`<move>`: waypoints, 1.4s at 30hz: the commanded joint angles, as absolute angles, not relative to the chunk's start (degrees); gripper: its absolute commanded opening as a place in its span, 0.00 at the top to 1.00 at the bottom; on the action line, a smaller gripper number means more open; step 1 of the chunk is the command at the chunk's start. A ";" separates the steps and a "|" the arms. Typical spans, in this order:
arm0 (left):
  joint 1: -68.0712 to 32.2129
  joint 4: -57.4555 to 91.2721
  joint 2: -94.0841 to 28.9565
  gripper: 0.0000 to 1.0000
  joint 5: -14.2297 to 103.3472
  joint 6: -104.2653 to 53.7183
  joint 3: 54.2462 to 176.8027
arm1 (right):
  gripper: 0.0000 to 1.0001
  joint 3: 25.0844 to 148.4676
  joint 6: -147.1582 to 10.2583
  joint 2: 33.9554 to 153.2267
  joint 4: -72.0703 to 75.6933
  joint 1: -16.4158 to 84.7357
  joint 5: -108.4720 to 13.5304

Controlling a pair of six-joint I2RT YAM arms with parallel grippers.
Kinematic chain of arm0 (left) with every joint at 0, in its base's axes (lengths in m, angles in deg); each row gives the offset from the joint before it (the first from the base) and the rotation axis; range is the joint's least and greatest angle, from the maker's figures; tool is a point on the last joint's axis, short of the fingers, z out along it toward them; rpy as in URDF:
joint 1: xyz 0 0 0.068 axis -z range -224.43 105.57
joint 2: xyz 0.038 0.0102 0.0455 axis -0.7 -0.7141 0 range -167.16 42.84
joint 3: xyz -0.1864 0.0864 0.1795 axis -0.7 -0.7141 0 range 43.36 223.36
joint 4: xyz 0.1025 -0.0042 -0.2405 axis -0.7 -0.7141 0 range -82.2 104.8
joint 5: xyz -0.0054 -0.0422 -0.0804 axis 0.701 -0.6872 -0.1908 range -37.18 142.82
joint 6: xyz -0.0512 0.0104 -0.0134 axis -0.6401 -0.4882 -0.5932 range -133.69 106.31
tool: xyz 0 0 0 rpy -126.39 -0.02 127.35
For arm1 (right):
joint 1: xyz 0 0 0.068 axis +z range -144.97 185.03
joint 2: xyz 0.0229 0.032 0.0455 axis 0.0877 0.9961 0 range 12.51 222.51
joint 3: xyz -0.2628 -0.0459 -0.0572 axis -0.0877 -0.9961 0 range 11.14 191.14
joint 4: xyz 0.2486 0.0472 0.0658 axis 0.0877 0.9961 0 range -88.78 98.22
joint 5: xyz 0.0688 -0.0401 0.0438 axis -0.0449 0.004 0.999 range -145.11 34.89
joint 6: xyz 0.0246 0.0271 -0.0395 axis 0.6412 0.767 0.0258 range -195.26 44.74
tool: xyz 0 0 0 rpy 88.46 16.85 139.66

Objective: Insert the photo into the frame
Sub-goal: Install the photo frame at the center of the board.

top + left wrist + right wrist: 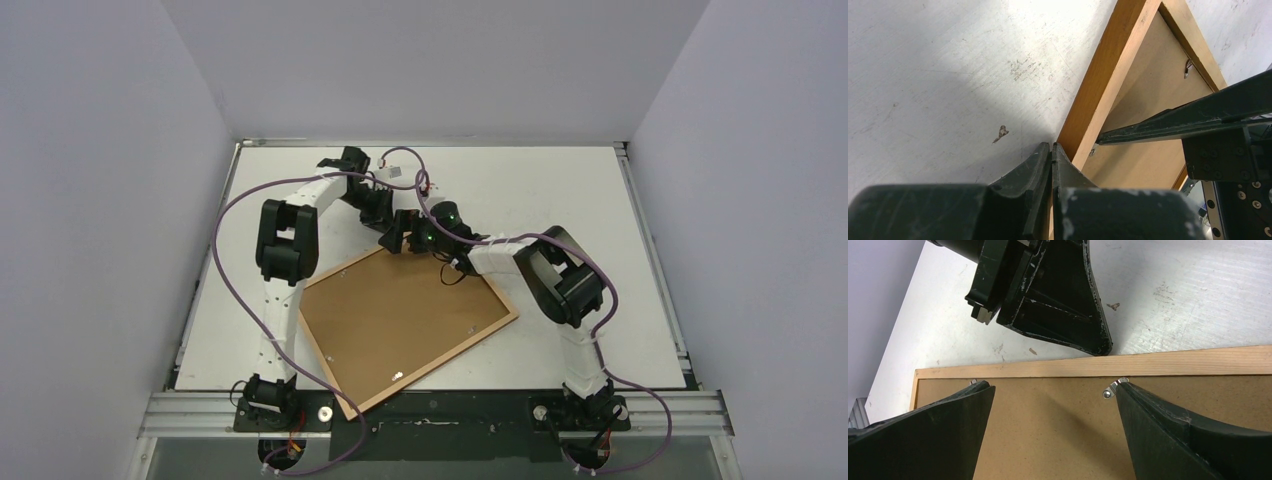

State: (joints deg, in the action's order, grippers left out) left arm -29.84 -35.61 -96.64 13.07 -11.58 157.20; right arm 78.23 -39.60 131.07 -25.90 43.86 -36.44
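Lying back-up on the table (560,190), the frame (1173,362) holds a brown backing board (1053,440). Just beyond its far rail, the left gripper (1052,149) is pinched closed on nothing. The right gripper (1054,386) hovers spread wide over the board.

The left arm (283,250) bends at the elbow and reaches out toward the middle. The left gripper (1051,152) points down, its two fingers pressed tight together. The right arm (555,280) bends in from the other side. The right gripper (1053,400) is spread wide, close beside the left one
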 commanded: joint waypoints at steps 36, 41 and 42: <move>-27.20 -35.76 -95.31 1.00 6.34 -7.93 150.11 | 0.02 79.16 -37.18 136.83 -36.70 50.46 -36.94; -27.07 -35.57 -95.48 1.00 6.24 -7.75 149.27 | 0.02 78.32 -37.25 136.62 -38.96 50.47 -36.22; -26.99 -35.67 -95.57 1.00 6.12 -7.63 149.26 | 0.02 78.28 -37.43 136.61 -39.10 50.41 -36.03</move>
State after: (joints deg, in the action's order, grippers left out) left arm -30.63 -27.39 -94.74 10.80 -7.87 152.45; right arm 78.56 -39.43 134.16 -33.55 47.10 -41.88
